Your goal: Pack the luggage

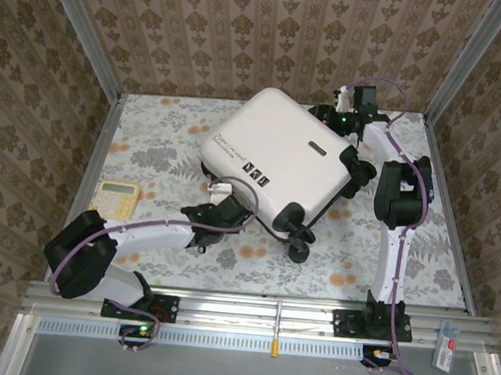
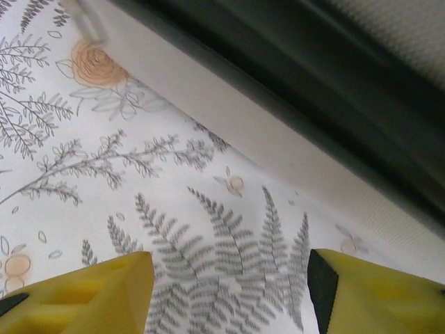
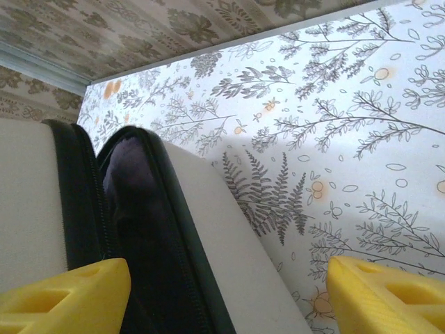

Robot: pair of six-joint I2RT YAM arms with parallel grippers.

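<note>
The luggage is a cream-white hard-shell case lying flat in the middle of the floral tablecloth, black wheels toward the near right. My left gripper is low at its near-left side. In the left wrist view the yellow fingers stand open over bare cloth, with the luggage's cream shell and dark seam just ahead. My right gripper is at the far right corner. Its gripper is open and straddles the lower shell's edge. The seam gapes slightly there, showing black lining.
A yellow calculator lies on the cloth at the left, beside the left arm. Patterned walls close in the table on three sides. A metal rail runs along the near edge, with a small packet at its right end.
</note>
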